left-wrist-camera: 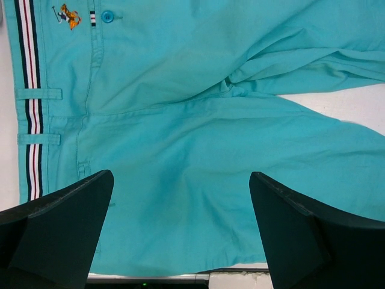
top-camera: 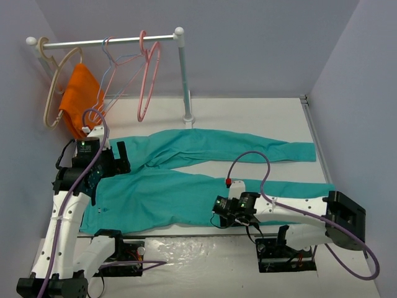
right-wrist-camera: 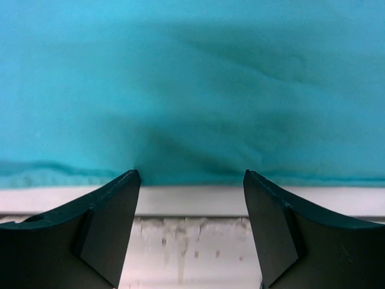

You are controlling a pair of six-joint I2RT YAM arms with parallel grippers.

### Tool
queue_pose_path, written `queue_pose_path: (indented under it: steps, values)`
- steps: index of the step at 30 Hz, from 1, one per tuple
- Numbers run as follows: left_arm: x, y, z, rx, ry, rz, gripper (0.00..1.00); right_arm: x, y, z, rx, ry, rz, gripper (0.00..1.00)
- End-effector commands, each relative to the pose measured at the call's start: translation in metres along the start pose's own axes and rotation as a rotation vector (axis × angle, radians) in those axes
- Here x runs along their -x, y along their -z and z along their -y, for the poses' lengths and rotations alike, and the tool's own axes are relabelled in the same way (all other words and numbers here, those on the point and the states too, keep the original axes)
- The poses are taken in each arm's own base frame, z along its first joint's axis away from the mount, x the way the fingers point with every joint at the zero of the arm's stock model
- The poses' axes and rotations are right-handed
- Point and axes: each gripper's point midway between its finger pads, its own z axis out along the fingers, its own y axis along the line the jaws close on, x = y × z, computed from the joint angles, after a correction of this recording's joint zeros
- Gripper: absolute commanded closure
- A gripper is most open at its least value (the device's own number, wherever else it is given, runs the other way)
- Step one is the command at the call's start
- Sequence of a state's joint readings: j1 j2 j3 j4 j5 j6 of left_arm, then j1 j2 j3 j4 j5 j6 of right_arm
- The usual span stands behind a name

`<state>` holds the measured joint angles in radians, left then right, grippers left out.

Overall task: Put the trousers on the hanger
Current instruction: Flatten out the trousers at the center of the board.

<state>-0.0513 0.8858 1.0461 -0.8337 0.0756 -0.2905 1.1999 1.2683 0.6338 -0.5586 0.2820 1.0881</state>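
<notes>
Trousers (top-camera: 205, 180) lie spread flat on the surface (top-camera: 248, 118). In the top view the waistband sits toward 9 o'clock and both legs run out toward 3 o'clock, the far leg splaying slightly toward 2 o'clock. The hanger (top-camera: 149, 74) I need hangs by its hook on the rail (top-camera: 105, 42) up at 11 o'clock, well apart from the fabric. A beige hanger (top-camera: 53, 93) and an orange cloth (top-camera: 77, 99) hang on its 9 o'clock side.

My left gripper (left-wrist-camera: 180, 180) hovers over the seat of the garment with its jaws spread wide and nothing between them. Its wrist view shows the striped band (left-wrist-camera: 30, 90) at 9 o'clock and the crotch fold at 1 o'clock. My right gripper (right-wrist-camera: 191, 177) sits low at the near edge of the near leg, at 6 o'clock of the garment. Its jaws are parted and empty, with the tips right at the fabric edge. I cannot tell whether they touch it.

I judge this cloth light, soft and completely limp. It will sag, bunch and drape wherever it is unsupported, and it may slip off a thin hanger bar if the two sides hang unevenly. It is not fragile, so a firm pinch is fine. The waistband is doubled and stiffer, so I would take hold there with the left. With the right I would pinch the leg edge partway along, to keep the length under control while lifting.
</notes>
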Motion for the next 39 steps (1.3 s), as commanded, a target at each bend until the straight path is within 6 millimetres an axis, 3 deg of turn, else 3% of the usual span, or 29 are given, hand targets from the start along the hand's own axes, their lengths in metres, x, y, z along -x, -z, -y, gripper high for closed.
queue_pose_path:
  steps: [1,3,5,11,17,21,31,34,37,39]
  values:
    - [0.019,-0.001,0.012,-0.062,0.001,0.083,0.05,0.056,0.040,-0.017,0.042,-0.080,0.210,0.34]
    - [0.021,-0.005,0.018,-0.094,0.010,0.095,0.05,0.080,0.049,-0.022,0.048,-0.096,0.288,0.36]
    - [0.017,-0.009,0.026,-0.142,0.011,0.088,0.05,0.100,0.044,-0.018,0.030,-0.139,0.313,0.36]
    - [0.000,-0.019,0.042,-0.208,-0.028,0.069,0.05,0.126,0.004,0.000,0.031,-0.218,0.280,0.37]
    - [-0.013,-0.028,0.043,-0.218,-0.042,0.055,0.05,0.117,-0.036,0.029,-0.030,-0.270,0.214,0.37]
    - [-0.016,-0.030,0.041,-0.211,-0.050,0.048,0.05,0.102,-0.051,0.060,-0.096,-0.338,0.170,0.37]
    - [-0.018,-0.035,0.040,-0.200,-0.049,0.026,0.05,0.099,-0.050,0.104,-0.155,-0.476,0.105,0.35]
    - [-0.018,-0.035,0.040,-0.195,-0.046,0.025,0.05,0.130,-0.034,0.103,-0.121,-0.525,0.197,0.35]
    - [-0.018,-0.036,0.039,-0.189,-0.041,0.022,0.05,0.168,-0.014,0.123,-0.134,-0.615,0.297,0.35]
    - [-0.019,-0.037,0.038,-0.185,-0.037,0.015,0.05,0.180,-0.011,0.138,-0.167,-0.643,0.321,0.35]
